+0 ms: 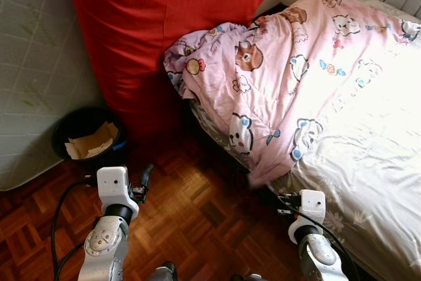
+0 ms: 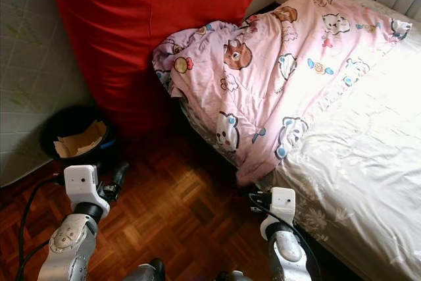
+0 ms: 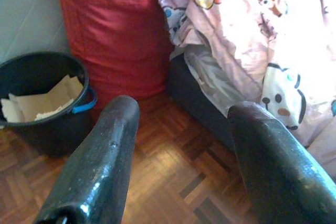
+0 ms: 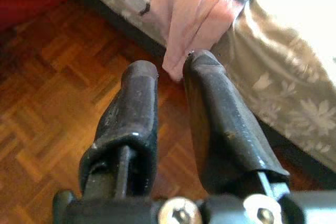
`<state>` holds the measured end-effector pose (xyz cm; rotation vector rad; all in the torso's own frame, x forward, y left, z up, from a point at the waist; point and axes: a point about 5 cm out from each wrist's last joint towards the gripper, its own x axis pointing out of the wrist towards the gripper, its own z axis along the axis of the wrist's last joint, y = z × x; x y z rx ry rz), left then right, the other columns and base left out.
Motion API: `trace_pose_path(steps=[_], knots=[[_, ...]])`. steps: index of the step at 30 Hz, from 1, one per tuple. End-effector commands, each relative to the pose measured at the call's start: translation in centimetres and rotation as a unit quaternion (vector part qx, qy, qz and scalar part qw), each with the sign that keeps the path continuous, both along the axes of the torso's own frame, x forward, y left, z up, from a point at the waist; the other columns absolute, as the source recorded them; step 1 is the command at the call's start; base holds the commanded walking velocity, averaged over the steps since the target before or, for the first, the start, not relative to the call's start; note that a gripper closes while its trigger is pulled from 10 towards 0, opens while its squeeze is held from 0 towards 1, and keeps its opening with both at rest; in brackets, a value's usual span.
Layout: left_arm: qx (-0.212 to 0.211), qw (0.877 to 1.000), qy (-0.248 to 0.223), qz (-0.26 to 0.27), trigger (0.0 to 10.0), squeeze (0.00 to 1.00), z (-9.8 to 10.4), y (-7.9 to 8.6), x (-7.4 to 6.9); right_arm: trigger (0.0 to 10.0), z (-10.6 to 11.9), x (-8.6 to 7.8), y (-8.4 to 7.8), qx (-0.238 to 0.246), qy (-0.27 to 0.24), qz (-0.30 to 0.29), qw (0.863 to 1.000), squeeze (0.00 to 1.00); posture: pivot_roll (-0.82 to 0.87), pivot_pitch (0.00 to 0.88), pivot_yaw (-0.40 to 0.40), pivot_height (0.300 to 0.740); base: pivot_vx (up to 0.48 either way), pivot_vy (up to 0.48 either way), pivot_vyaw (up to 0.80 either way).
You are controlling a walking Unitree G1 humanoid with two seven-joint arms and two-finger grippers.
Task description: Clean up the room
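Left eye view: a pink cartoon-print blanket (image 1: pixel 276 77) lies bunched across the bed (image 1: pixel 368 182) in the right half of the frame, one corner drooping over the mattress edge toward the wooden floor (image 1: pixel 197 208). A big red cushion (image 1: pixel 158 31) leans upright at upper centre, and a black bucket (image 1: pixel 79 126) with crumpled paper (image 1: pixel 92 141) in it sits at middle left. The left hand (image 1: pixel 146 176) hangs low at lower left above the floor; the right hand (image 1: pixel 263 195) sits at lower centre-right, just below the drooping blanket corner.

Right eye view: the same layout, shifted left. The right arm points at the hanging corner, probably because tidying here means straightening the bedding.

Left wrist view: the left hand's two fingers (image 3: pixel 100 171) stand wide apart with nothing between them, aimed at the floor between bucket and bed.

Right wrist view: the right hand's fingers (image 4: pixel 136 108) are nearly together, a narrow gap left. The blanket's hanging tip sits just past the fingertips; whether cloth is pinched there I cannot tell.
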<state>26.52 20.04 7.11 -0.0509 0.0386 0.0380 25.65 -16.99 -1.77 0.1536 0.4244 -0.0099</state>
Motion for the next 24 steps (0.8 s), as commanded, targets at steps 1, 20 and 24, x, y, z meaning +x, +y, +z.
trace_pose_path(steps=[1,20,24], knots=[[-0.003,0.999,0.026,0.02,10.0,0.0,-1.4,0.8,-0.5,10.0,-1.1,-0.9,-0.6,0.008,0.027,-0.009,1.0,0.0,0.11,0.178,-0.065,0.74,0.0,0.0,0.0],[0.006,0.93,0.367,0.027,10.0,0.0,-13.8,1.8,-7.0,10.0,-6.6,-8.0,-3.1,0.087,0.213,-0.176,0.957,0.0,0.1,0.149,-0.031,0.74,0.0,0.0,0.0],[0.001,0.921,0.388,0.024,10.0,0.0,-14.6,1.6,-8.2,10.0,-7.2,-9.2,-2.6,0.091,0.225,-0.173,0.955,0.0,0.1,0.155,-0.03,0.74,0.0,0.0,0.15]])
